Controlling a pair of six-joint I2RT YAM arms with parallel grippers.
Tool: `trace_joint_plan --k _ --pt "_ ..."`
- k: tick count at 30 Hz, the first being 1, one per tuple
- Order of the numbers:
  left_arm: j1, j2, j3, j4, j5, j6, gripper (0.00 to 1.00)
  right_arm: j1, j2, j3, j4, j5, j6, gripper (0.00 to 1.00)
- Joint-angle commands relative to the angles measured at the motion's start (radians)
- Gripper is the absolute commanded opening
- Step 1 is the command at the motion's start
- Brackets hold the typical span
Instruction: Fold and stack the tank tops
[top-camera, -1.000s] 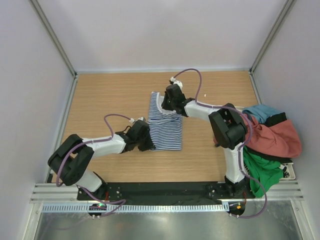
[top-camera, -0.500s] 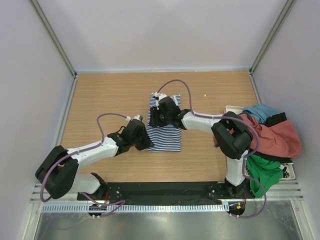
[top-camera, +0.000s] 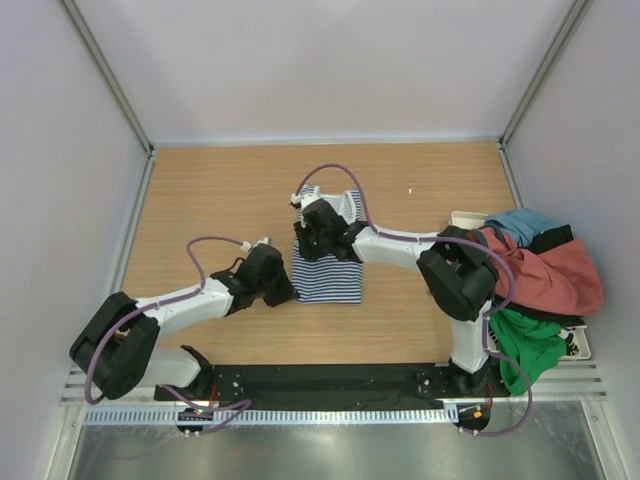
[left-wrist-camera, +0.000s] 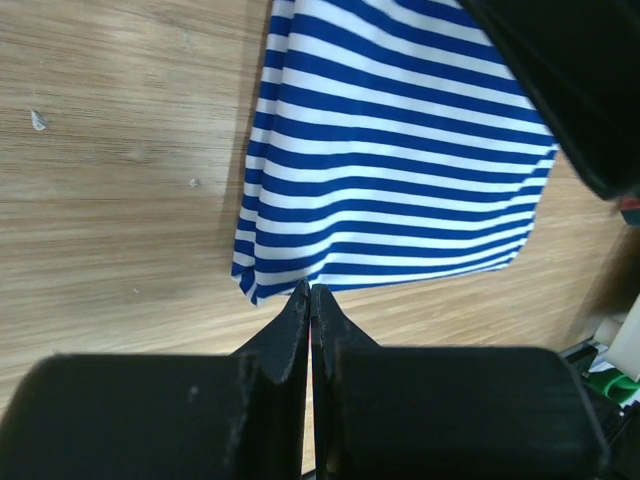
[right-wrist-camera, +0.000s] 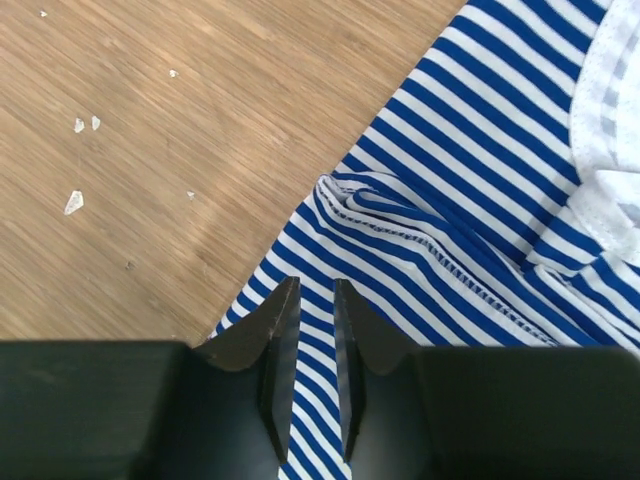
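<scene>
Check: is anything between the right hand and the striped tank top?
Nothing visible. The right hand sits directly over the navy-and-white striped cloth tank top, jaws slightly apart, with only bare cloth beneath them.

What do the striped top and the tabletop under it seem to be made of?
Striped top: soft matte knit cloth, perhaps cotton jersey; it wrinkles, and a stitched hem shows. Tabletop: wood or wood-look laminate, smooth, low sheen; fine straight grain, a few pale flecks.

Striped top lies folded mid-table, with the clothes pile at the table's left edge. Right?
No: the clothes pile is at the table's right edge, as the top view shows. The striped top does lie folded mid-table.
</scene>
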Motion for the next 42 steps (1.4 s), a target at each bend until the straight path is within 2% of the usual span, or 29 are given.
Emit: trace_joint_plan --k 1,4,7,9,12,16,23,30,32,36,42 --pt "0.004 0.055 0.033 0.055 -0.008 -0.018 0.0 0.01 0.021 0.027 0.051 -0.046 0.033 0.17" --pt "0.004 0.09 0.042 0.071 0.003 -0.018 0.0 0.01 0.049 0.029 0.07 -0.07 0.072 0.04" --pt "0.004 0.102 0.028 0.075 -0.005 -0.017 0.0 0.009 0.075 0.02 0.093 -0.094 0.105 0.01" --pt "0.004 0.108 0.013 0.077 -0.011 -0.017 0.0 0.009 0.099 0.018 0.13 -0.086 0.122 0.01" --pt "0.004 0.114 -0.007 0.079 -0.013 -0.02 0.0 -0.006 0.124 0.046 0.116 0.025 0.155 0.01" --pt "0.002 0.145 -0.024 0.086 -0.007 -0.023 0.0 -0.039 0.181 0.13 0.009 0.168 0.207 0.01" --pt "-0.001 0.225 -0.048 0.12 0.009 -0.018 0.0 -0.042 0.239 0.219 -0.024 0.274 0.194 0.01" --pt "0.001 0.219 -0.065 0.125 0.012 -0.018 0.0 -0.074 0.28 0.316 -0.051 0.266 0.19 0.01" --pt "-0.001 0.22 -0.065 0.125 0.013 -0.017 0.0 -0.077 0.273 0.346 -0.062 0.259 0.173 0.02" --pt "0.001 0.226 -0.065 0.125 0.013 -0.017 0.0 -0.079 0.215 0.349 -0.08 0.26 0.155 0.16" --pt "-0.001 0.226 -0.054 0.123 0.015 -0.009 0.0 -0.085 0.044 0.184 -0.024 0.247 0.196 0.3"
